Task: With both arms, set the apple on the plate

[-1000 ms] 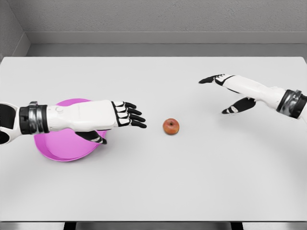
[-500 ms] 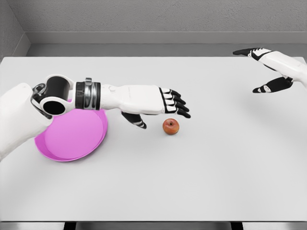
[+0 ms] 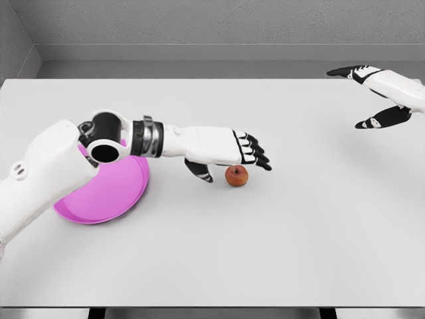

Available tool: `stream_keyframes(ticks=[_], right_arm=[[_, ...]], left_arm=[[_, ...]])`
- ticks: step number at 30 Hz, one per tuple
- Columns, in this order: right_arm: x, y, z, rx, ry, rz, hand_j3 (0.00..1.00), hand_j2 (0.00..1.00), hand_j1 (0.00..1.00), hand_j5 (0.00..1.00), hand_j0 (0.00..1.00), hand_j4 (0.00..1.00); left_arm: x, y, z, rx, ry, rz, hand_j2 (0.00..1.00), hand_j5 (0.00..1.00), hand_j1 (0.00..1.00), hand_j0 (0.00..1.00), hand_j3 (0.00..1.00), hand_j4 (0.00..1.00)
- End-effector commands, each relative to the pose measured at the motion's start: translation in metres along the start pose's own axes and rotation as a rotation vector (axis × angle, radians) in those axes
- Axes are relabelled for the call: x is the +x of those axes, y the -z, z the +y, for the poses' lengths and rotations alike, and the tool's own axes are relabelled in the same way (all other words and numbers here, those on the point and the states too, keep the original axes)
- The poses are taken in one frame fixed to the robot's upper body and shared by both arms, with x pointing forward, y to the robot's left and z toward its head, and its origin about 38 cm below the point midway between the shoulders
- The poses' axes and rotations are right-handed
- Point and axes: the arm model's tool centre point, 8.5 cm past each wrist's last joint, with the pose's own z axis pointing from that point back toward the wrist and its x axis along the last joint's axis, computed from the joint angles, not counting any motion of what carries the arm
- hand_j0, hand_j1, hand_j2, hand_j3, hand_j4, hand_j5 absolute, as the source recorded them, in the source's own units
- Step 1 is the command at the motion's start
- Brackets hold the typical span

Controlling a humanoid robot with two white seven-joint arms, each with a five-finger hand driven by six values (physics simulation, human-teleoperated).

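You see a wide, flat, light grey table that fills almost all of the head view, with a grey wall behind its far edge.

Next in size is the left arm, white with a black joint and a dark ring at the wrist. It comes in from the lower left and reaches across the table toward the middle, and it passes over a part of the round, shallow pink plate. The plate lies flat on the left side of the table.

The left hand is just above and behind the small, round, red-brown apple. Its black-tipped fingers are stretched forward over the apple and its thumb hangs down just beside the apple on the left. The hand is released and grips nothing; whether the thumb touches the apple, you cannot tell.

The apple stands on the bare table near the middle, to the right of the plate and apart from it.

The right hand is at the far right edge, well apart from the apple, with fingers spread and nothing in it.
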Motion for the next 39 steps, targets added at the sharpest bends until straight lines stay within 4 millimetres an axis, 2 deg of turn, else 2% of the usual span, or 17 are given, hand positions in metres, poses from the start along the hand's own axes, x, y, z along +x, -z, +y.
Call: stream_keyframes(ticks=[1, 11, 16, 18, 20, 26, 39], right_arm=[[0.0, -0.001, -0.001, -0.003, 0.003, 0.001, 1.0, 1.0, 1.0, 1.0, 1.0, 1.0], [0.006, 0.005, 0.003, 0.014, -0.003, -0.018, 1.0, 1.0, 1.0, 1.0, 1.0, 1.0], [0.006, 0.005, 0.006, 0.02, 0.001, -0.019, 1.0, 1.0, 1.0, 1.0, 1.0, 1.0], [0.006, 0.005, 0.006, 0.02, -0.002, -0.02, 1.0, 1.0, 1.0, 1.0, 1.0, 1.0], [0.009, 0.006, 0.004, 0.018, -0.009, -0.028, 1.0, 1.0, 1.0, 1.0, 1.0, 1.0], [0.011, 0.008, 0.004, 0.023, -0.012, -0.033, 1.0, 1.0, 1.0, 1.0, 1.0, 1.0], [0.011, 0.009, 0.006, 0.028, -0.01, -0.034, 1.0, 1.0, 1.0, 1.0, 1.0, 1.0]], left_arm=[[-0.002, 0.007, -0.009, -0.027, -0.012, 0.003, 1.0, 1.0, 1.0, 1.0, 1.0, 1.0], [-0.002, 0.009, -0.008, -0.024, -0.011, 0.002, 0.93, 0.93, 0.93, 0.93, 0.93, 0.93], [-0.004, 0.012, -0.007, -0.031, 0.002, 0.01, 0.93, 0.93, 0.93, 0.93, 0.93, 0.93], [-0.001, 0.019, -0.006, -0.036, 0.025, 0.007, 0.93, 0.93, 0.93, 0.93, 0.93, 0.93], [-0.007, 0.022, -0.009, -0.05, 0.024, 0.025, 0.93, 0.93, 0.93, 0.93, 0.93, 0.93], [-0.009, 0.023, -0.008, -0.049, 0.021, 0.029, 0.93, 0.93, 0.93, 0.93, 0.93, 0.93], [-0.027, 0.031, -0.027, -0.086, -0.038, 0.075, 0.93, 0.93, 0.93, 0.93, 0.93, 0.93]])
